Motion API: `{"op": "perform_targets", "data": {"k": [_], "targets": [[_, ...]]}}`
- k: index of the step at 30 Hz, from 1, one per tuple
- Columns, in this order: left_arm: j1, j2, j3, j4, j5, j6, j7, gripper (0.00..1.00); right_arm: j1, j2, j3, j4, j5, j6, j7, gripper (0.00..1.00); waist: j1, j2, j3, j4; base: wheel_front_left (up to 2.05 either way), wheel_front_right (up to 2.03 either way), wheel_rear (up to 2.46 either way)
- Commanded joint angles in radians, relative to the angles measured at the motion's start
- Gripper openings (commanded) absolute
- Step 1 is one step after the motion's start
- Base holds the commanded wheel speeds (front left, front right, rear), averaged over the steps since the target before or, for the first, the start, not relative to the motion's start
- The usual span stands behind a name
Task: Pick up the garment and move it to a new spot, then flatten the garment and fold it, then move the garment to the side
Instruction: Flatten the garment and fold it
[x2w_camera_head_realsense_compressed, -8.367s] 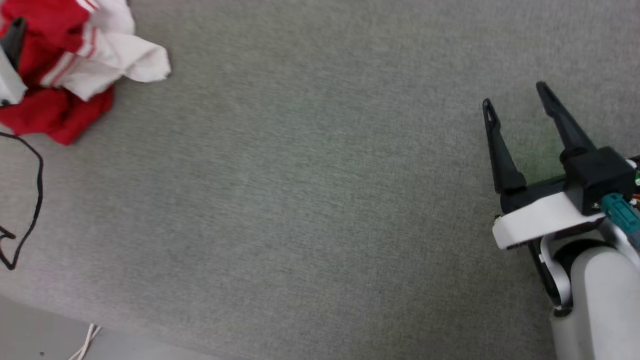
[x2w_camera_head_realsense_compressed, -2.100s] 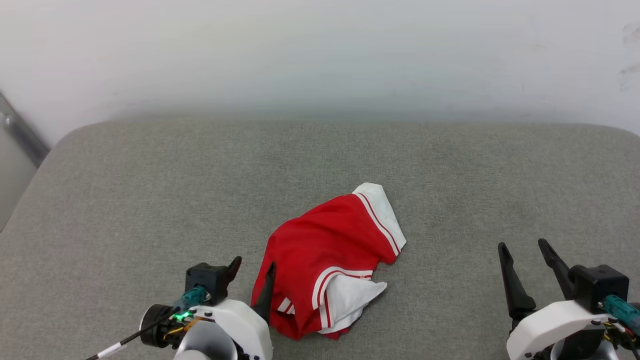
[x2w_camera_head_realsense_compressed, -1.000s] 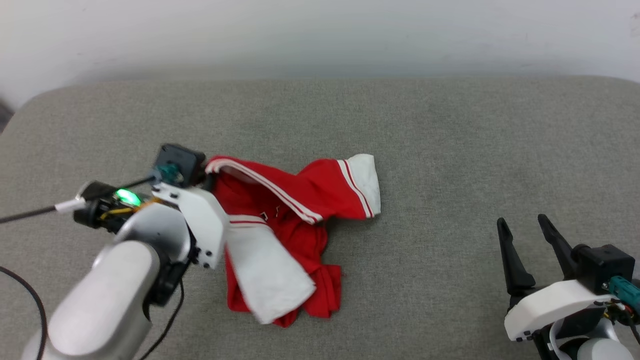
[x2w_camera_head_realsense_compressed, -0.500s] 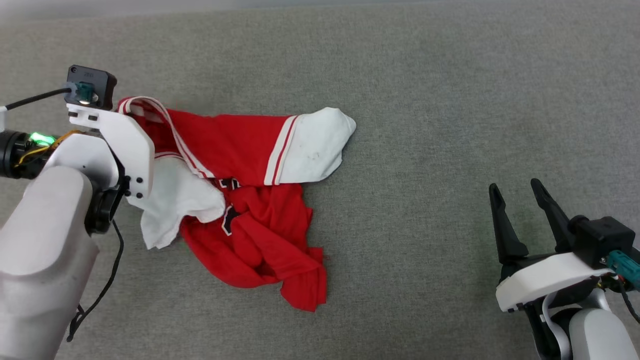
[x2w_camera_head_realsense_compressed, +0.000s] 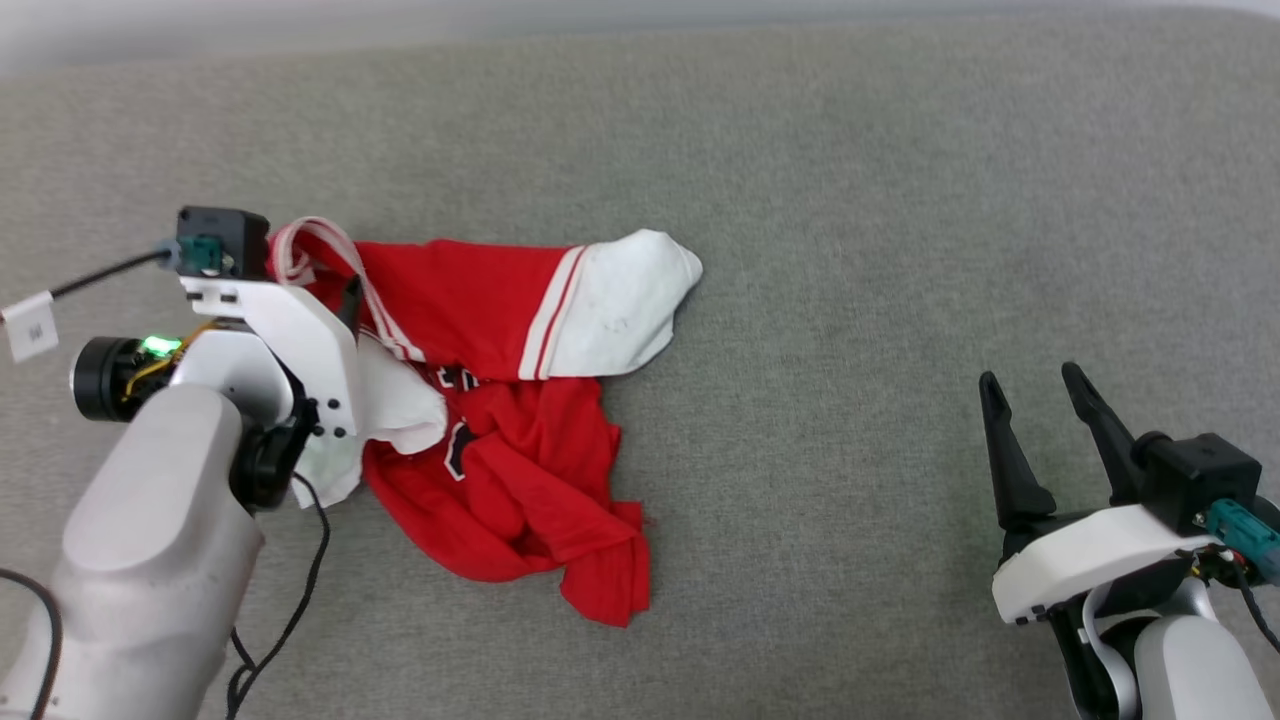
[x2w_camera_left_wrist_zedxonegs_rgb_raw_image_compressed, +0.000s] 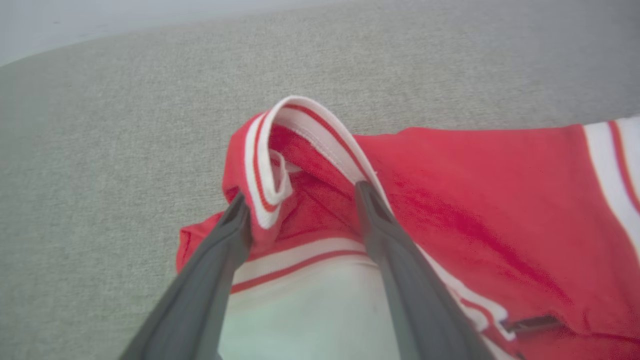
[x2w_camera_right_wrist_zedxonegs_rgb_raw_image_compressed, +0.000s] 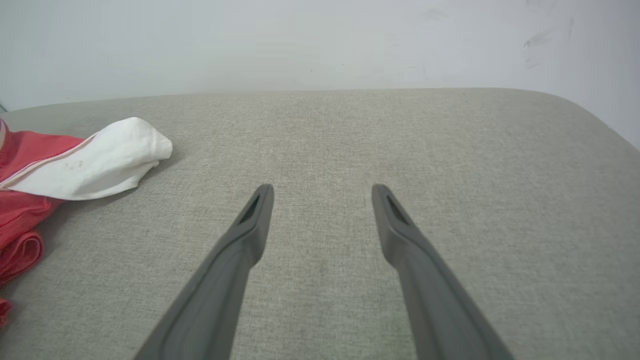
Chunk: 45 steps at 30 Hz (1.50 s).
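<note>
Watching my left tool, pinched shut a moment ago, now spread astride the collar of the garment; right tool stays spread.

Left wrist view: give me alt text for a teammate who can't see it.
The left hand has its two dark fingers open on either side of the red garment's striped collar, which loops up between them. The garment lies crumpled on a grey fabric surface, a white sleeve showing below the collar.
</note>
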Motion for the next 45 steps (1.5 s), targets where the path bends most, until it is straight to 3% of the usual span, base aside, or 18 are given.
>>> {"op": "perform_targets", "data": {"k": [1, 7, 16, 26, 35, 45], "targets": [[0.017, -0.001, 0.006, -0.01, 0.003, 0.005, -0.022, 1.0, 0.012, 0.001, -0.003, -0.001, -0.008, -0.001, 0.003, 1.0, -0.0001, 0.0, -0.036, 0.021, 0.0, 0.0, 0.0], [0.123, -0.027, 0.016, -0.098, 0.009, 0.036, -0.178, 1.0, 0.05, 0.001, -0.016, -0.014, -0.021, -0.001, 0.029, 1.0, -0.0001, 0.0, -0.127, 0.063, 0.0, 0.0, 0.0], [0.348, -0.056, 0.02, -0.29, 0.041, 0.127, -0.393, 1.0, 0.119, 0.001, -0.015, -0.043, -0.031, -0.001, 0.079, 1.0, -0.0001, 0.0, -0.249, 0.104, 0.0, 0.0, 0.0], [0.546, -0.075, 0.011, -0.464, 0.047, 0.199, -0.463, 1.0, 0.157, 0.001, -0.011, -0.062, -0.024, -0.001, 0.111, 1.0, -0.0001, 0.0, -0.297, 0.126, 0.0, 0.0, 0.0], [0.554, -0.078, -0.009, -0.554, 0.06, 0.212, -0.453, 1.0, 0.052, 0.001, -0.025, 0.021, -0.021, -0.001, 0.124, 1.0, -0.0001, 0.0, -0.232, 0.17, 0.0, 0.0, 0.0], [0.429, -0.108, -0.039, -0.553, 0.081, 0.169, -0.467, 1.0, -0.314, -0.036, 0.078, 0.286, 0.001, -0.001, 0.246, 1.0, -0.0001, 0.0, -0.067, 0.229, 0.0, 0.0, 0.0]]}}
